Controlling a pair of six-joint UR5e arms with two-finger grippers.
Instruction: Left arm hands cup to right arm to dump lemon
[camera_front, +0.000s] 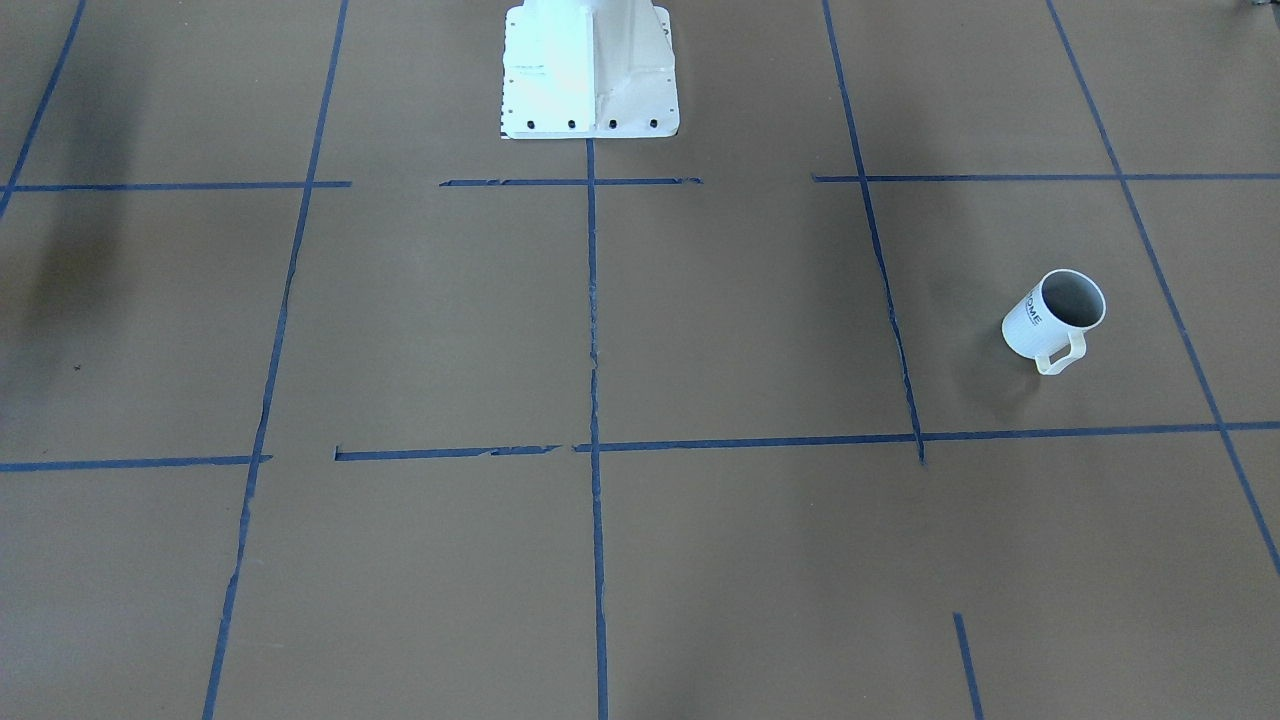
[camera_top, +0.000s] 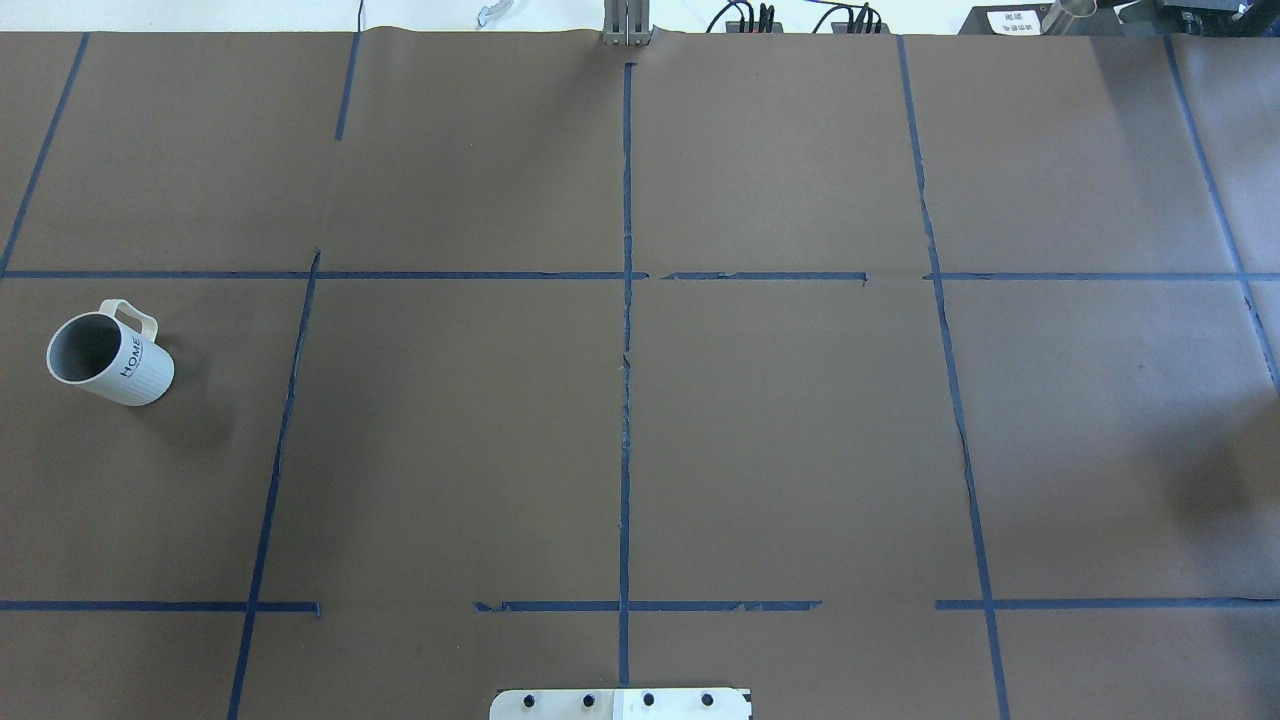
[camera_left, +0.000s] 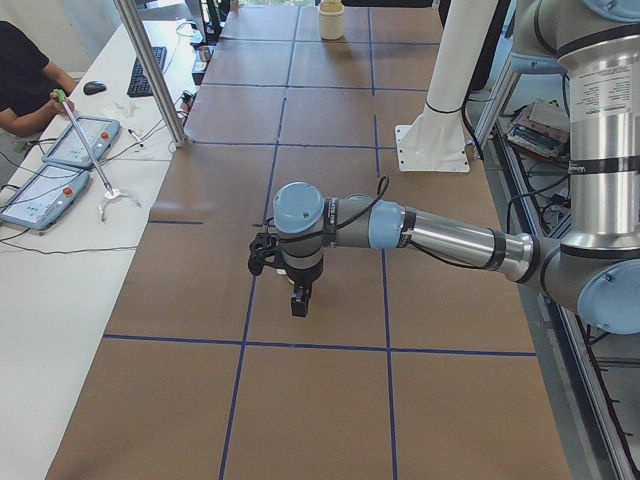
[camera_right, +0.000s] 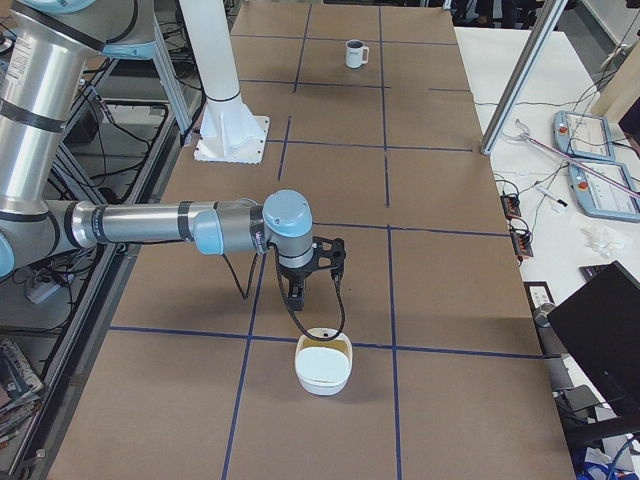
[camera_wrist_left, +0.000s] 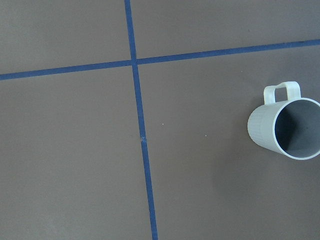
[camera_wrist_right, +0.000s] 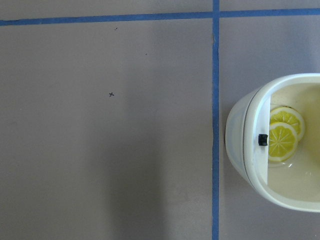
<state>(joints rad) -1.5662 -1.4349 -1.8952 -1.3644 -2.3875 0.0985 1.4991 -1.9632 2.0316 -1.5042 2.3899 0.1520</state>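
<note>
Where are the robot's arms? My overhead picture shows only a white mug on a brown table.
Observer: Both hang above the table, outside your frame. The left-side camera shows the left arm stretched out roughly level, with the left gripper pointing down.
Operator: And the lemon I was told about?
Observer: Two lemon slices lie in a white bowl, seen by the right wrist camera.
Operator: Is the other arm near it?
Observer: Yes, the right gripper hangs close beside the bowl, not touching it.
</note>
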